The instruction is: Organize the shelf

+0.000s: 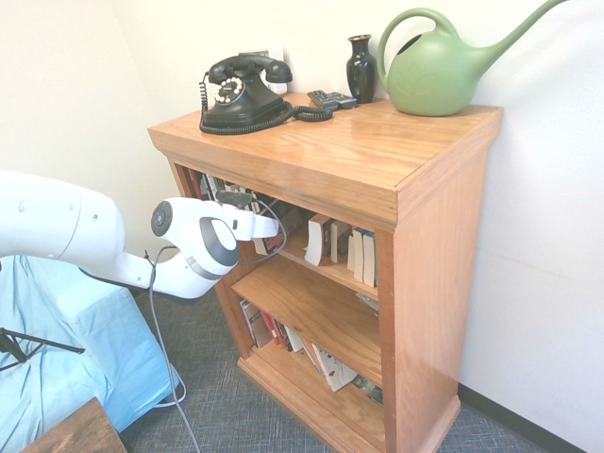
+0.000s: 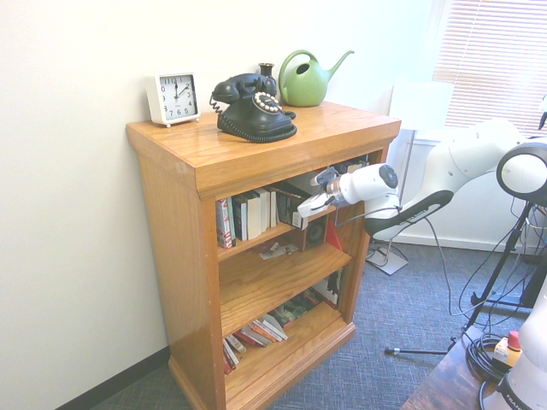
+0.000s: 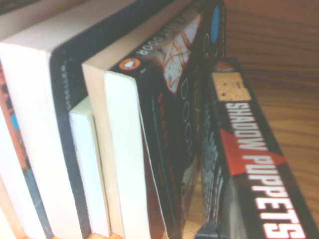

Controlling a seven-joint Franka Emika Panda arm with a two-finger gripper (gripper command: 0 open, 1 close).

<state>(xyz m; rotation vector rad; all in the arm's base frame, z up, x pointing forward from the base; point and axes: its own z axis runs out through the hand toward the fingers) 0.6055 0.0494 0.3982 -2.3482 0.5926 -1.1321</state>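
Observation:
The shelf (image 1: 321, 151) is a honey-orange wooden bookcase (image 2: 282, 149) with three open tiers. My gripper (image 2: 306, 207) reaches into the front of the top tier, among the books; from the other side the gripper (image 1: 269, 226) is partly hidden by its own wrist. Upright books (image 2: 248, 215) fill the wall-side part of that tier, and a dark book (image 2: 291, 198) leans right beside the gripper. In the wrist view a black book titled "Shadow Puppets" (image 3: 249, 164) rises from the bottom edge next to a black paperback (image 3: 174, 99) and pale page edges (image 3: 35, 149). Whether it is held does not show.
On top stand a black rotary phone (image 1: 243, 94), a dark vase (image 1: 360, 68), a green watering can (image 1: 439, 71), a remote (image 1: 330, 98) and a white clock (image 2: 173, 97). Toppled books (image 1: 326, 363) lie on the bottom tier. A blue-covered block (image 1: 66, 359) sits under the arm.

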